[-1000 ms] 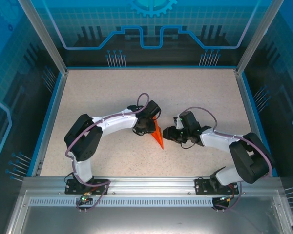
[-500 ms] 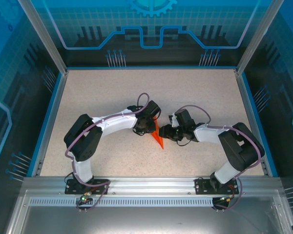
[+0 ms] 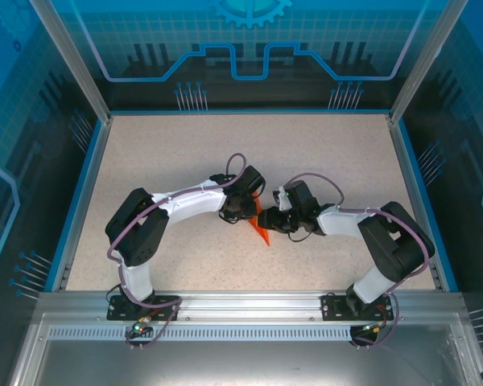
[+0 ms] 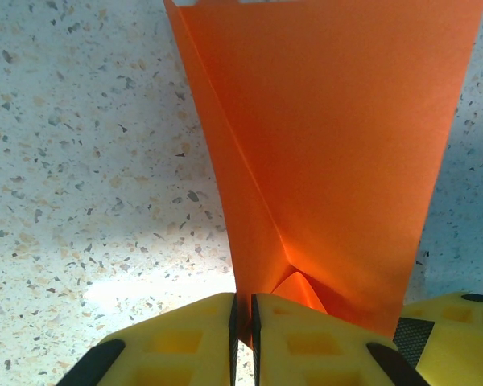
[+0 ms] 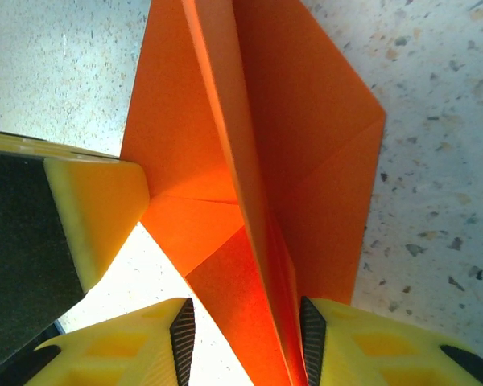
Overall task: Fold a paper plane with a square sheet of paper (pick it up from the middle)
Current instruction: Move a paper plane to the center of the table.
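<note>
Pinching the thin bright orange creased paper wedge tight over the speckled table centre, the left gripper holds it; the right gripper straddles its ridge, jaws apart. Early folds look done; wings seemingly remain.

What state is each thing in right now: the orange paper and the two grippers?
orange paper: folded into a creased wedge, pinched at one end.
left gripper: shut on the orange paper, jaws almost together.
right gripper: open, fingers either side of the paper's raised fold, not clamped.
</note>
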### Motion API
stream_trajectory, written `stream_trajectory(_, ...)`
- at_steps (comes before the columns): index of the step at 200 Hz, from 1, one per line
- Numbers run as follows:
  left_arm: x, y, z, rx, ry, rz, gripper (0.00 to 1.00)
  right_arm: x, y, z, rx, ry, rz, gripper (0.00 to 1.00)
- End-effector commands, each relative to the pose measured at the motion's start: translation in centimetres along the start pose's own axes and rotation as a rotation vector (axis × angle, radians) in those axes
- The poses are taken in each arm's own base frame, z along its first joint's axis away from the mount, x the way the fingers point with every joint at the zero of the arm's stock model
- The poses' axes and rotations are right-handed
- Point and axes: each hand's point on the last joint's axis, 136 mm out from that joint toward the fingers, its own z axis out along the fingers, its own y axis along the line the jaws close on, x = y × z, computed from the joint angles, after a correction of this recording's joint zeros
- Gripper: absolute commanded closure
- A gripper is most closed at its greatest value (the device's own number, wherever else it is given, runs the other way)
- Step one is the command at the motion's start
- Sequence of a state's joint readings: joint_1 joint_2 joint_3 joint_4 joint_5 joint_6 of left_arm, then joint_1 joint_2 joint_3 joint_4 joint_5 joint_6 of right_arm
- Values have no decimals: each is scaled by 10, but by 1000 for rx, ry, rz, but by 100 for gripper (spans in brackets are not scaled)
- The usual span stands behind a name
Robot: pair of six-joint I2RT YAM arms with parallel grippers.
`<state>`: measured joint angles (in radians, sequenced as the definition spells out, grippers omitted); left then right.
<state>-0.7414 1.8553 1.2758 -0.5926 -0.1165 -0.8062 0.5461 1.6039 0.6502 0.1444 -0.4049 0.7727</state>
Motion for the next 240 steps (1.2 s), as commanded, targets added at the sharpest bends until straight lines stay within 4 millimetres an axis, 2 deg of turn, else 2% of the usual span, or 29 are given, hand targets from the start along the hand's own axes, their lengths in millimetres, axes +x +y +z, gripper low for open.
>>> stream_trajectory(1,-5,-2,-3,9,-14,17,85,2,8,4,-6,13,-53,58)
stream_trajectory(34,-4,-2,-2,12,-10,13,85,4,5,7,49,22,-88,59)
stream_trajectory(83,-4,-2,-2,14,-8,11,86,4,-3,16,112,35,-92,69)
stream_trajectory(141,-2,-2,-2,17,-4,12,86,5,-8,19,146,42,-96,74)
stream_trajectory(240,-1,-4,-3,43,-3,3,86,7,-10,23,172,61,-112,76)
